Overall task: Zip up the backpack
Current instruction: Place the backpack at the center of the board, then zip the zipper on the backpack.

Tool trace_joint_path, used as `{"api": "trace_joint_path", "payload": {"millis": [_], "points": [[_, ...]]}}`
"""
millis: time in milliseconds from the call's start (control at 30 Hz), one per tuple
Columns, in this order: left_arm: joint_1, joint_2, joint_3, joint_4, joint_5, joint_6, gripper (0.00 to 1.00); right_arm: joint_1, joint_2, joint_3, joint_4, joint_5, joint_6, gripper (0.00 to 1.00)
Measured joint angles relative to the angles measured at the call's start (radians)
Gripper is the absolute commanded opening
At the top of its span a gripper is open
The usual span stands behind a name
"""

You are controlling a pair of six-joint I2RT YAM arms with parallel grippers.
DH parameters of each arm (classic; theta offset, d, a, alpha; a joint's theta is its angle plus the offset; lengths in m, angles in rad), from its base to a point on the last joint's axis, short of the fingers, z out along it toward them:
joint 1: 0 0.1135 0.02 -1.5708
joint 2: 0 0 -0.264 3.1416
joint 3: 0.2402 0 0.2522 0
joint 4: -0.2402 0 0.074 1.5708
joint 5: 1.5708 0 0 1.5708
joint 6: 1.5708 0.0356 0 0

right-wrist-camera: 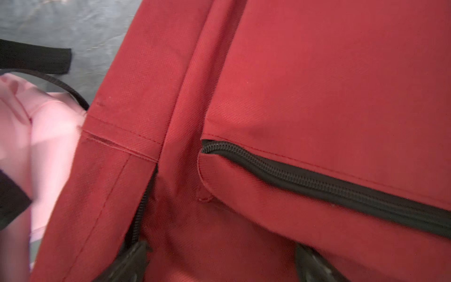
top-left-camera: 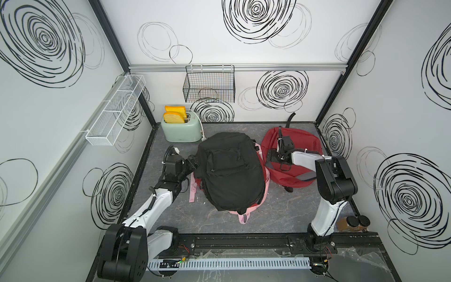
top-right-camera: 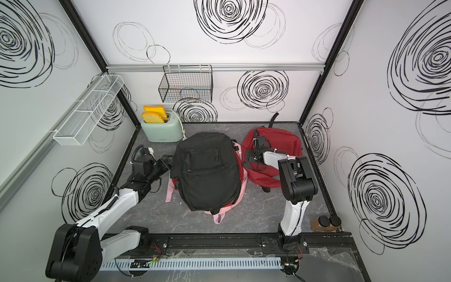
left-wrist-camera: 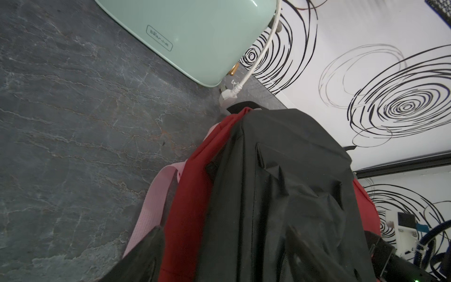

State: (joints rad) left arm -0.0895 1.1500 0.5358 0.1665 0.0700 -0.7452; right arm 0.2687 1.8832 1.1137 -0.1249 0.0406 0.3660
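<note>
Grey marbled tabletop (top-left-camera: 280, 219) inside swirl-painted walls, backpacks laid out on it.
In both top views the black backpack (top-left-camera: 229, 171) lies mid-table on a pink bag (top-left-camera: 244, 217), the left gripper (top-left-camera: 194, 162) at its left edge; the red backpack (top-left-camera: 300, 144) lies just to the right, with the right gripper (top-left-camera: 271, 161) over it; a mint toaster (top-left-camera: 181, 130) stands at the back. Left wrist view: jaws spread, black fabric between them, beside a pink strap (left-wrist-camera: 156, 202). Right wrist view: jaws spread wide above red cloth, near a closed black zipper (right-wrist-camera: 317, 183); a second zipper (right-wrist-camera: 142, 212) runs toward one fingertip (right-wrist-camera: 133, 261).
</note>
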Motion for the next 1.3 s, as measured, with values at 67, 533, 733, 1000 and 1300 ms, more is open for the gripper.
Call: {"api": "trace_joint_path", "payload": {"millis": [67, 533, 733, 1000, 1300], "points": [[0.002, 0.010, -0.006, 0.000, 0.003, 0.000, 0.81, 0.010, 0.000, 0.000, 0.003, -0.011, 0.000, 0.97], [0.003, 0.094, -0.020, 0.072, 0.062, 0.000, 0.80, -0.017, -0.258, -0.046, -0.192, 0.021, 0.038, 0.98], [0.003, 0.114, -0.026, 0.117, 0.110, 0.000, 0.79, 0.031, -0.486, -0.111, -0.112, 0.009, 0.026, 1.00], [0.000, 0.110, -0.027, 0.150, 0.128, 0.002, 0.80, 0.144, -0.484, -0.148, -0.010, -0.048, 0.003, 1.00], [-0.001, 0.110, -0.027, 0.150, 0.130, 0.005, 0.79, 0.203, -0.378, -0.139, -0.011, -0.045, -0.015, 1.00]]}}
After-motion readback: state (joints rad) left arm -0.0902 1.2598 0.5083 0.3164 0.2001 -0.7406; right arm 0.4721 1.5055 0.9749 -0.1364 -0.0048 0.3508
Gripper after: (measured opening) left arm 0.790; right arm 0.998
